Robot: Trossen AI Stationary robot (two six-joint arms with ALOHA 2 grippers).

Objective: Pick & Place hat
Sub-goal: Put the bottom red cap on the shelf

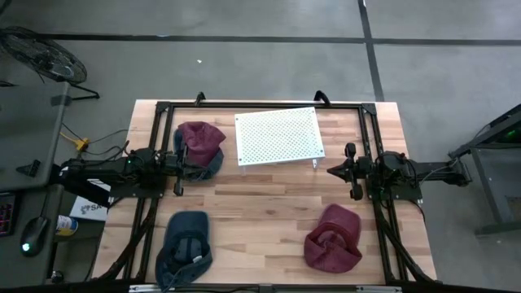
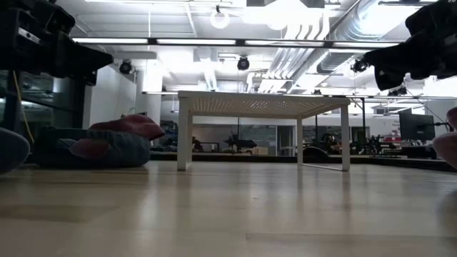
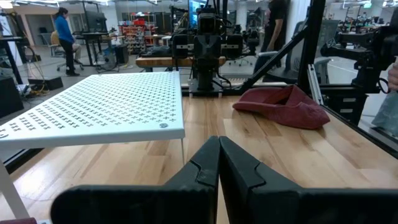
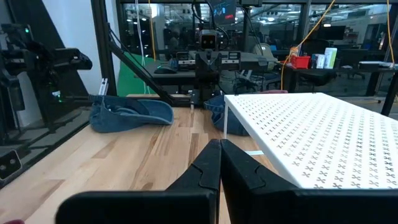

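Observation:
Four hats lie on the wooden table. A maroon hat stacked on a blue hat [image 1: 202, 148] [image 2: 93, 143] sits at the far left. A blue denim cap [image 1: 185, 248] [image 4: 130, 112] is at the near left. A maroon cap [image 1: 334, 238] [image 3: 283, 106] is at the near right. My left gripper [image 1: 184, 163] [image 3: 219, 163] is shut and empty. It points level toward the table's middle, above the near edge of the stacked hats. My right gripper [image 1: 330, 170] [image 4: 219, 163] is also shut and empty. It points level from the right side, above bare table.
A white perforated platform [image 1: 278, 136] [image 2: 260, 104] stands on thin legs at the far middle, between the two arms. A black frame [image 1: 368, 138] runs along the table's sides and far edge. Bare wood [image 1: 260, 220] lies between the two near hats.

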